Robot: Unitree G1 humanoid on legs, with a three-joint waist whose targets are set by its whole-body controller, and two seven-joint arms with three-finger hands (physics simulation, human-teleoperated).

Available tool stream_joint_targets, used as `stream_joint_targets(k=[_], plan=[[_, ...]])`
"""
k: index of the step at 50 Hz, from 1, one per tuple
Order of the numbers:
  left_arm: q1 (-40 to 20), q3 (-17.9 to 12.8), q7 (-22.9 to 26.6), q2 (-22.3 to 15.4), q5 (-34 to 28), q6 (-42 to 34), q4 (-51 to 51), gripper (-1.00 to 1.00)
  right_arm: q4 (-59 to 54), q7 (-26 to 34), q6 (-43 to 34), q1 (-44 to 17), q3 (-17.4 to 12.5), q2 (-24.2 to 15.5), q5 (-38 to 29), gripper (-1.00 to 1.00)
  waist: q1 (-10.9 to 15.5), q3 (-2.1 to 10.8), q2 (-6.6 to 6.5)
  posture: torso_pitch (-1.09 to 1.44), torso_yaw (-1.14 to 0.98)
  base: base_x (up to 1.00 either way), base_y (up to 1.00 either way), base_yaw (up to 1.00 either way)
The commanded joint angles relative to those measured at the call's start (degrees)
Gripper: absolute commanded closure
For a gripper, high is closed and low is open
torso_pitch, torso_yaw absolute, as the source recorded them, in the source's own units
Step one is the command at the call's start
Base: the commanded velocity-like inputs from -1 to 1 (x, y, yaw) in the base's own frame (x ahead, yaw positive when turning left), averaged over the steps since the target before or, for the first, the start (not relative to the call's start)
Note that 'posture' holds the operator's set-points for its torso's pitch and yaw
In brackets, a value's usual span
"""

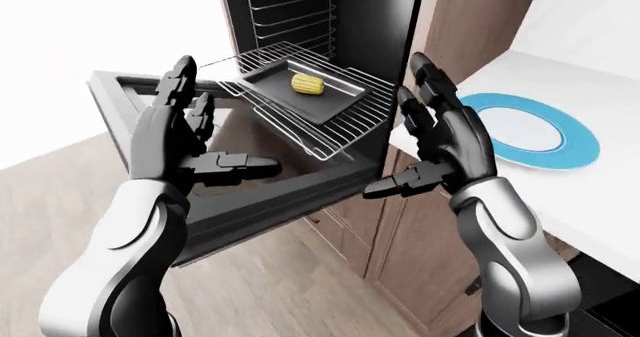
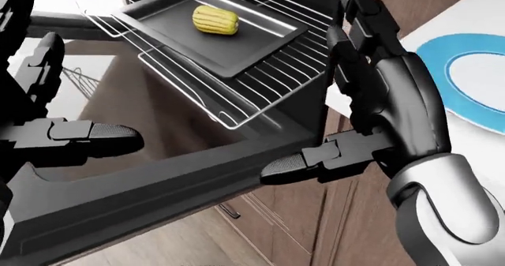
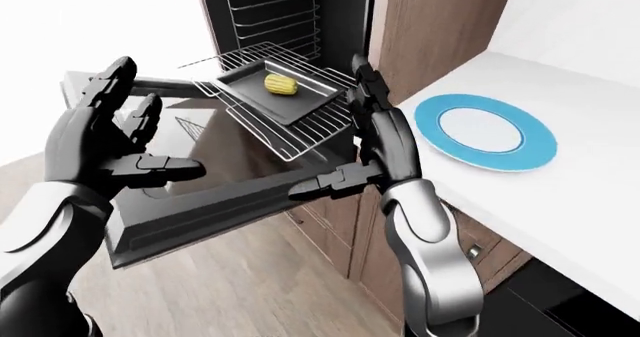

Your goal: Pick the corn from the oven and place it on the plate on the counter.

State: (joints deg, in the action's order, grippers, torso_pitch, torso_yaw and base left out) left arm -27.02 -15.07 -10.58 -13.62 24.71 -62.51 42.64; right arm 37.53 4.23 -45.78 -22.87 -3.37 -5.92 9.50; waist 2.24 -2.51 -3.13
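Yellow corn (image 2: 215, 19) lies on a dark baking tray (image 2: 237, 47), tray sits on a pulled-out wire rack (image 1: 340, 131) over the open oven door (image 1: 260, 187). Blue-rimmed plate (image 3: 485, 132) sits near the white desk's (image 3: 560, 202) left edge in the right-eye view, well apart from corn. Left hand (image 1: 185, 138) and right hand (image 1: 435, 138) both raised, fingers spread, holding nothing, either side of the rack, not touching it.
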Motion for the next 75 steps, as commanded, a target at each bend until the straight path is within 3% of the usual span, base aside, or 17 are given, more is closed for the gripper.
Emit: stream_joint_targets(k=[1,9,12,13,15,22,27,28,31,37,41,51,53,62,67,68,75], plan=[[-2.0,-0.2,-0.4,-0.4,1.1,0.5,2.4,-1.0,2.7,0.2,1.6,-1.6,-0.7,-0.2,-0.1,-1.0,-0.1,1.44,-1.03,0.0,0.0,0.0,0.0,1.0],[-4.2,-0.6,-1.1,-1.5,2.3,-0.5,1.8,-1.0,3.0,-0.1,0.0,-3.4,-1.2,-0.5,0.2,-1.0,-0.4,0.49,4.67,0.0,0.0,0.0,0.0,1.0],[-4.6,-1.0,-1.5,-2.2,3.1,-1.1,2.1,-1.0,2.9,-0.6,-0.5,-4.2,-1.8,-0.6,0.7,-1.0,-1.6,2.13,10.15,0.0,0.0,0.0,0.0,1.0],[-4.9,-1.0,-1.4,-2.5,3.2,-0.8,1.4,-1.0,2.9,-0.9,-0.9,-4.9,-2.0,-0.7,0.9,-1.0,-1.3,0.64,6.75,0.0,0.0,0.0,0.0,1.0],[-4.9,-1.1,-1.4,-2.9,3.4,-0.6,1.3,-1.0,2.8,-1.3,-1.2,-5.6,-2.1,-1.0,1.2,-1.0,-1.0,1.33,7.81,0.0,0.0,0.0,0.0,1.0],[-6.3,-1.8,-2.3,-3.9,5.0,-1.7,1.4,-1.0,1.1,-3.2,-2.6,-8.6,-2.4,-2.2,0.2,-1.0,-2.2,1.48,3.75,0.0,0.0,0.02,0.0,0.56],[-8.3,-1.9,-3.6,-4.5,6.4,-3.4,1.4,-1.0,1.1,-3.1,-3.2,-9.7,-2.4,-2.5,0.2,-1.0,-2.2,-0.83,-3.24,0.0,0.0,0.52,-0.12,0.0],[-8.7,-2.1,-3.9,-4.6,6.7,-3.9,1.6,-1.0,1.1,-3.1,-3.2,-9.9,-2.4,-2.6,0.3,-1.0,-3.2,-1.38,-1.35,0.0,0.0,0.59,-0.14,0.0],[-9.6,-2.5,-4.6,-5.1,7.8,-4.0,1.1,-1.0,1.3,-3.1,-4.3,-10.9,-2.6,-2.9,0.5,-1.0,-2.5,0.51,-0.94,0.0,0.0,0.59,-0.14,0.0],[-9.5,-3.0,-5.1,-6.4,9.2,-2.9,0.3,-1.0,1.2,-3.6,-4.6,-12.1,-2.8,-3.1,0.8,-1.0,-0.9,0.34,1.57,0.0,0.0,0.58,-0.13,0.0],[-10.9,-4.9,-6.7,-7.8,12.3,-4.9,0.9,-1.0,2.3,-2.8,-5.2,-12.6,-1.8,-3.0,1.5,-1.0,0.3,1.81,7.16,0.0,0.0,0.21,-0.02,0.25],[-12.1,-4.4,-9.1,-11.2,16.3,-3.1,-1.3,-1.0,2.5,-3.6,-8.3,-16.7,-3.6,-4.3,2.7,-1.0,-1.9,-0.1,1.84,0.0,0.0,0.0,0.0,0.92],[-12.5,-4.5,-9.8,-11.3,17.2,-3.8,-0.9,-1.0,1.9,-4.5,-8.5,-17.0,-4.2,-4.4,3.1,-1.0,-2.6,1.48,-0.64,0.0,0.0,0.0,0.0,0.0],[-12.3,-4.5,-10.9,-12.5,18.8,-2.7,-1.4,-1.0,1.3,-7.2,-8.6,-18.0,-5.0,-5.5,4.7,-1.0,-2.3,0.68,0.96,0.0,0.0,0.09,0.0,0.0],[-12.8,-4.9,-11.4,-13.0,19.7,-3.2,-1.3,-1.0,0.4,-7.5,-8.5,-18.5,-5.1,-6.5,5.2,-1.0,-2.1,1.03,6.28,0.0,0.0,0.14,0.0,0.0],[-13.1,-5.2,-11.6,-13.3,20.1,-3.4,-1.4,-1.0,-0.4,-7.3,-8.3,-19.0,-5.2,-7.0,5.1,-1.0,-2.0,-0.74,6.06,0.0,0.0,0.0,0.0,0.0],[-13.1,-5.2,-12.3,-14.6,21.5,-3.0,-1.5,-1.0,-7.3,-5.5,-7.8,-21.4,-4.5,-9.2,1.9,-1.0,-2.3,0.57,1.13,0.0,0.0,0.0,0.0,0.0]])
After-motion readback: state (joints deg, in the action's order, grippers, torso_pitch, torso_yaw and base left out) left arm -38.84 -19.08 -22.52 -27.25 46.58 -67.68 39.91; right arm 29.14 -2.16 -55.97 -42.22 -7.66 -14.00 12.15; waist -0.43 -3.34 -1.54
